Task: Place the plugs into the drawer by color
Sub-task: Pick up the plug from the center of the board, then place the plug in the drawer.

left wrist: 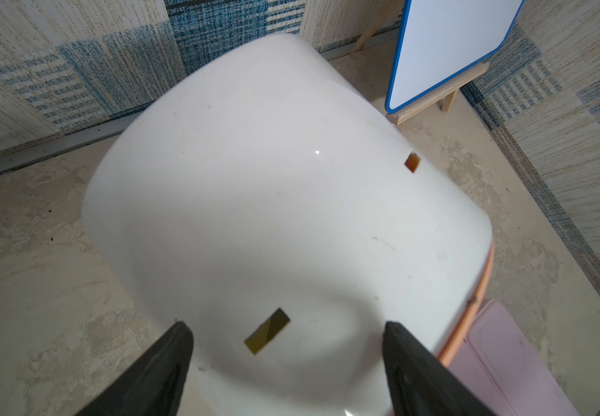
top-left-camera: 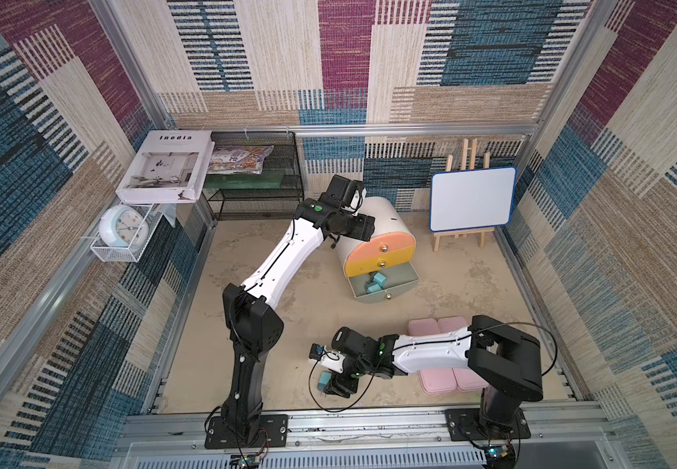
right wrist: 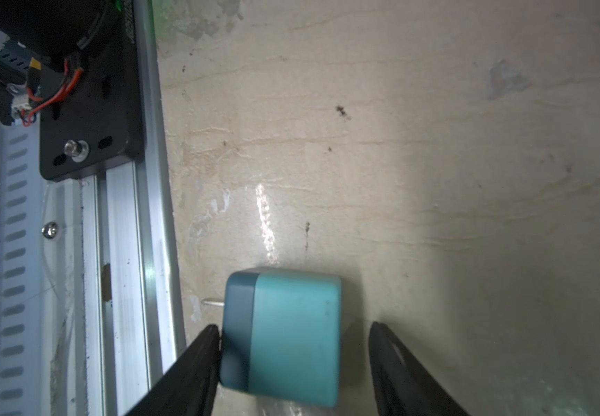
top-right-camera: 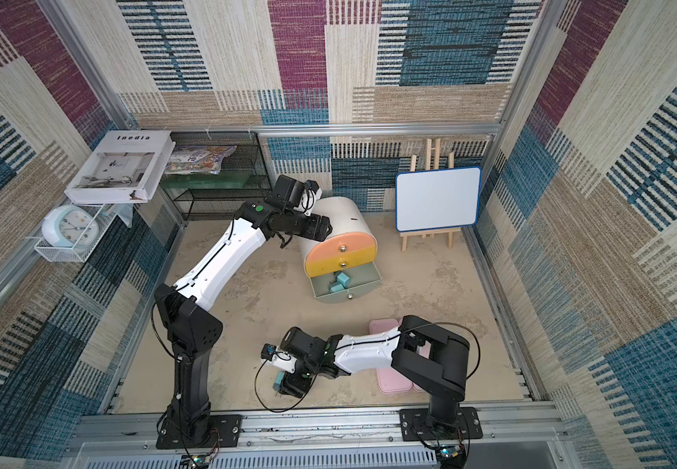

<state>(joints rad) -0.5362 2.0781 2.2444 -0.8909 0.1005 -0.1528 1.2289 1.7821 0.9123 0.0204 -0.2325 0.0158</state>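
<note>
Top views look down; wrist views seemingly close on drawer, plug

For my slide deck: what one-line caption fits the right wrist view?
Right gripper straddles a teal plug lying on the table, jaws not yet closed.

The only legible lettering is the title "Inedia", printed in dark spaced capitals along the top of the white book in both top views, while the print on the colourful packet beside it is too blurred to read.
</note>
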